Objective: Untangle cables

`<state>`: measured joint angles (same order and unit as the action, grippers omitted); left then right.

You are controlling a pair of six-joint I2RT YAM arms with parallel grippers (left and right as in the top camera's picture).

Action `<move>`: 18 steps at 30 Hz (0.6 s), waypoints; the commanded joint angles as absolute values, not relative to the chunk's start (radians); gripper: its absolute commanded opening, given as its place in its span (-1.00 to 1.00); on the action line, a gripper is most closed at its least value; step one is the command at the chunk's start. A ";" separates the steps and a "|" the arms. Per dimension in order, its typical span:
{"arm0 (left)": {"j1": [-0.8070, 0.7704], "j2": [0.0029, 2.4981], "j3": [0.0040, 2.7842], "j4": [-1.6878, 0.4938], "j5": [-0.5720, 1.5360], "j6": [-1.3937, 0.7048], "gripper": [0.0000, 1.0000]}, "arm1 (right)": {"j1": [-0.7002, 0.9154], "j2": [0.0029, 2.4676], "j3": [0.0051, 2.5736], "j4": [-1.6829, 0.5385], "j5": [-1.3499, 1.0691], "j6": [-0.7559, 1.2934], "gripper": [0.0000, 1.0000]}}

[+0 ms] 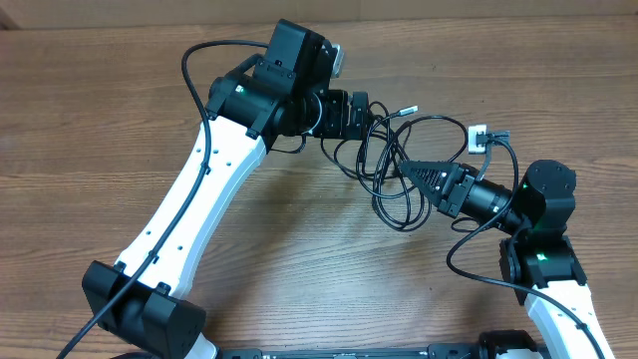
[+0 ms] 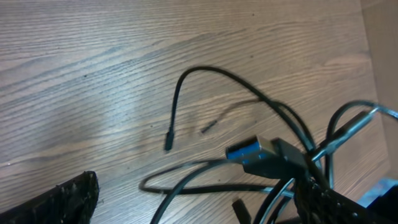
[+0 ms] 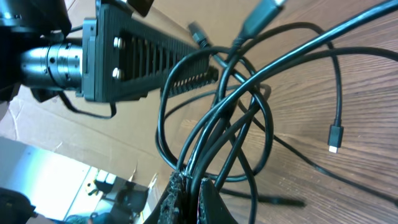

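Right jaws pinch shut on several strands of the cables (image 3: 202, 152): light, limp, springy. Left jaws gape wide, gripping nothing; take the USB plug (image 2: 258, 154) between them.

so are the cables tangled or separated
Tangled: the cables loop over each other in one bunch, and the right hand is shut on several strands together.

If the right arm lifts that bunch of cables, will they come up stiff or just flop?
Probably floppy: the cables run in loose curves from the right fingers. Likely light, being so thin. They would probably come up as one clump, since the strands cross and loop through each other.
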<state>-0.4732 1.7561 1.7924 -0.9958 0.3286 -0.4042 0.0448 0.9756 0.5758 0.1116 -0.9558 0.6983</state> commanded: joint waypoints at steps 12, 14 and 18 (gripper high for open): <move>-0.491 1.739 1.811 -0.917 0.360 -0.632 0.99 | 0.044 0.972 0.590 0.106 -1.034 0.680 -0.92; -0.491 1.739 1.811 -0.878 0.360 -0.697 1.00 | 0.044 0.972 0.590 0.080 -1.034 0.679 -0.92; -0.491 1.739 1.811 -0.796 0.353 -0.760 0.99 | 0.044 0.972 0.590 0.008 -1.034 0.678 -0.93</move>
